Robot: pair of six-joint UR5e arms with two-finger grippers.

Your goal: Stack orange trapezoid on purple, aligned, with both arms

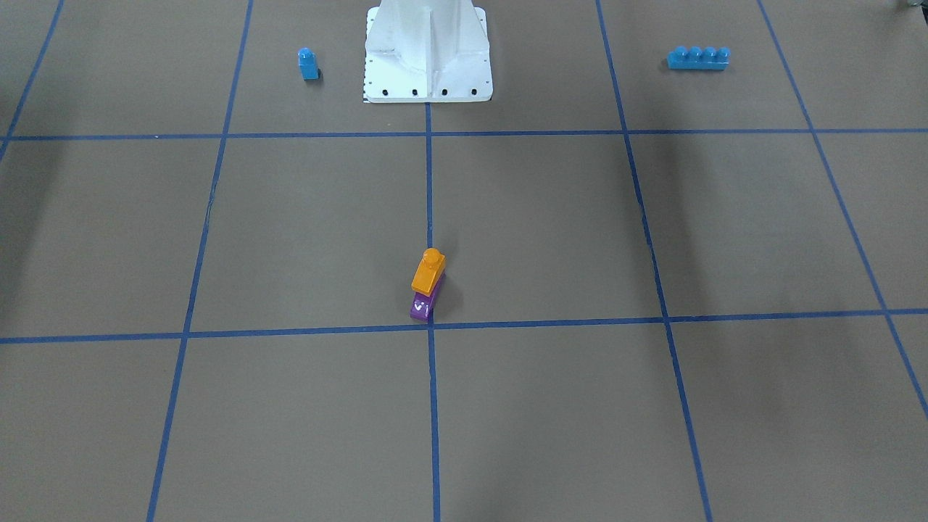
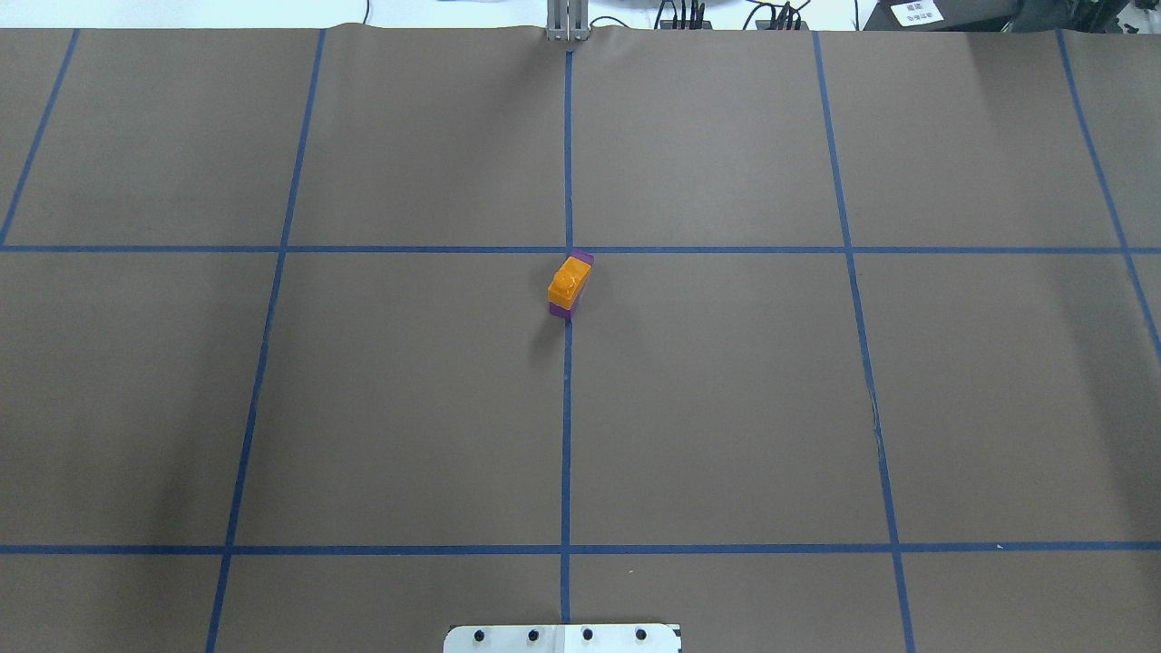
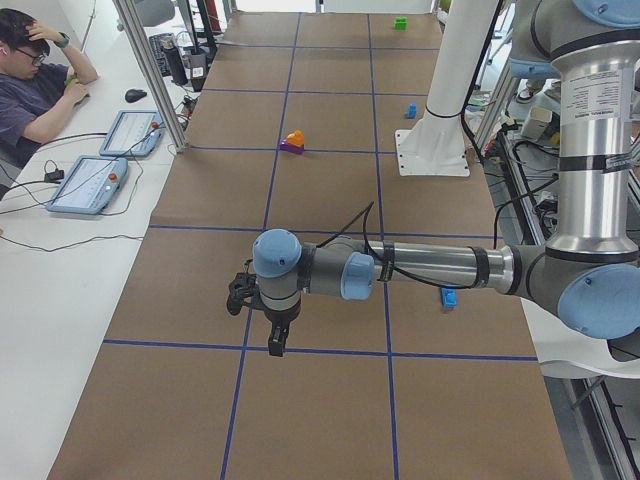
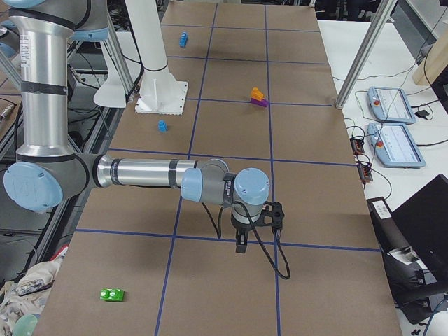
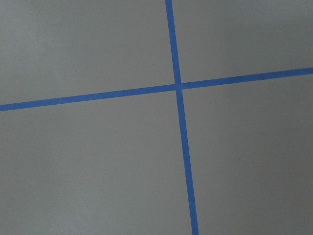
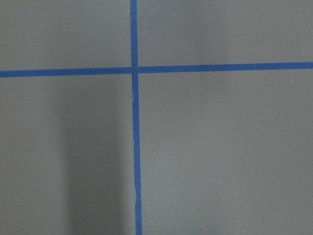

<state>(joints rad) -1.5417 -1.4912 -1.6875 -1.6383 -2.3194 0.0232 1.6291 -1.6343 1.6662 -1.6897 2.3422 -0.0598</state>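
Note:
The orange trapezoid (image 1: 428, 272) sits on top of the purple brick (image 1: 423, 305) at the table's middle, on a blue tape line. In the overhead view the orange one (image 2: 567, 281) covers most of the purple one (image 2: 585, 258), whose edges show at both ends. Neither gripper touches the stack. My left gripper (image 3: 275, 340) shows only in the exterior left view, far from the stack (image 3: 294, 143) and pointing down over the table. My right gripper (image 4: 241, 245) shows only in the exterior right view, also far from the stack (image 4: 257, 96). I cannot tell whether either is open or shut. Both wrist views show only table and tape.
A small blue single-stud brick (image 1: 308, 64) and a long blue four-stud brick (image 1: 698, 58) lie either side of the white robot base (image 1: 428, 51). A green brick (image 4: 112, 295) lies near the table's right end. An operator (image 3: 35, 85) sits beside the table.

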